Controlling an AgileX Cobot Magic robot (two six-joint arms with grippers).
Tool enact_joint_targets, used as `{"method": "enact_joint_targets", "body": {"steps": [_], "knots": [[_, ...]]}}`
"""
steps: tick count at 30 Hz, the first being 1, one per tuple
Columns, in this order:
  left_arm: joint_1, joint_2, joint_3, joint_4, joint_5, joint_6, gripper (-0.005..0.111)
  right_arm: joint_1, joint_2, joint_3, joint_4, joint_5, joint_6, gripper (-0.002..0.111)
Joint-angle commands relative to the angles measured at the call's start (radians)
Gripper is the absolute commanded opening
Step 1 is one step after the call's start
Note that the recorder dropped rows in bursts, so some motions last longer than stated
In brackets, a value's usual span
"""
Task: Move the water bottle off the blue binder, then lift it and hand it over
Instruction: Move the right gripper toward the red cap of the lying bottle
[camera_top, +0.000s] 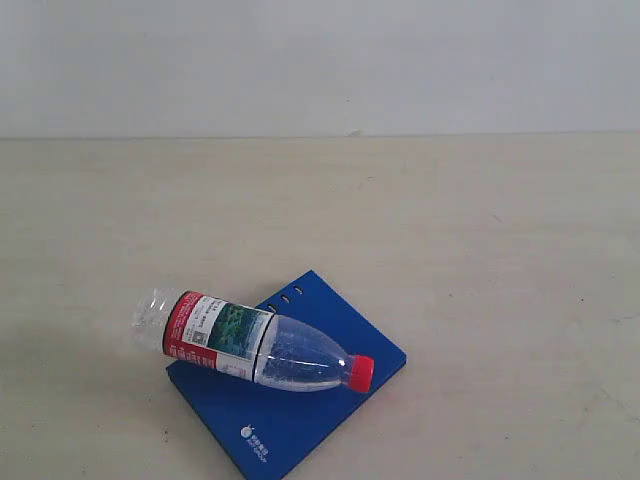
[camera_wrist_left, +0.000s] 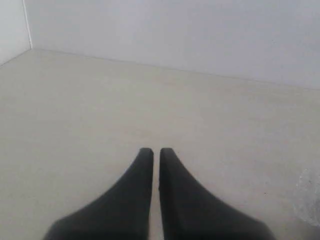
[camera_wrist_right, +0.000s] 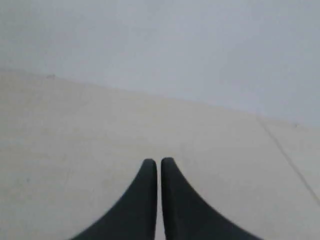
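Observation:
The clear water bottle (camera_top: 245, 342) lies on its side across the blue binder (camera_top: 300, 410), its red cap (camera_top: 360, 373) pointing right and its base hanging over the binder's left edge. The binder rests flat near the front of the table, its slots along the far edge. Neither arm appears in the exterior view. In the left wrist view my left gripper (camera_wrist_left: 156, 151) is shut with nothing in it, above bare table; a clear bit of the bottle (camera_wrist_left: 310, 197) shows at the frame's edge. My right gripper (camera_wrist_right: 159, 161) is shut and holds nothing, over bare table.
The beige table (camera_top: 400, 220) runs back to a white wall (camera_top: 320, 60). A seam in the tabletop (camera_wrist_right: 285, 150) shows in the right wrist view. A wall corner (camera_wrist_left: 27, 25) appears in the left wrist view.

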Motion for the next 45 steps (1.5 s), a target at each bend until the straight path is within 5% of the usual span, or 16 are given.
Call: {"method": "enact_joint_targets", "body": {"steps": [1,4,12,16,20,29,32,35,39,45], "knots": [[-0.008,-0.003,0.003,0.006,-0.008,-0.006,0.004,-0.003,-0.004,-0.001,-0.032,-0.243,-0.011,0.001],[-0.008,-0.003,0.003,0.006,-0.008,-0.006,0.004,-0.003,-0.004,-0.001,-0.013,-0.479,0.017,0.001],[-0.008,-0.003,0.003,0.006,-0.008,-0.006,0.004,-0.003,-0.004,-0.001,-0.006,-0.984,0.479,0.001],[-0.008,-0.003,0.003,0.006,-0.008,-0.006,0.004,-0.003,-0.004,-0.106,-0.056,-0.851,0.627,0.001],[-0.008,-0.003,0.003,0.006,-0.008,-0.006,0.004,-0.003,0.097,-0.333,-0.389,-0.539,0.909,0.001],[-0.008,-0.003,0.003,0.006,-0.008,-0.006,0.004,-0.003,0.503,-0.658,-1.331,-0.537,1.782,0.002],[-0.008,-0.003,0.003,0.006,-0.008,-0.006,0.004,-0.003,0.7,-0.693,-1.537,-0.551,1.947,0.036],[-0.008,-0.003,0.003,0.006,-0.008,-0.006,0.004,-0.001,0.892,-0.735,-1.537,-0.719,1.926,0.067],[-0.008,-0.003,0.003,0.006,-0.01,-0.006,0.004,-0.001,1.096,-0.812,-1.537,-0.997,1.821,0.067],[-0.008,-0.003,0.003,0.006,-0.01,-0.006,0.004,0.151,1.306,-0.829,-1.537,-0.931,1.433,0.067]]}}
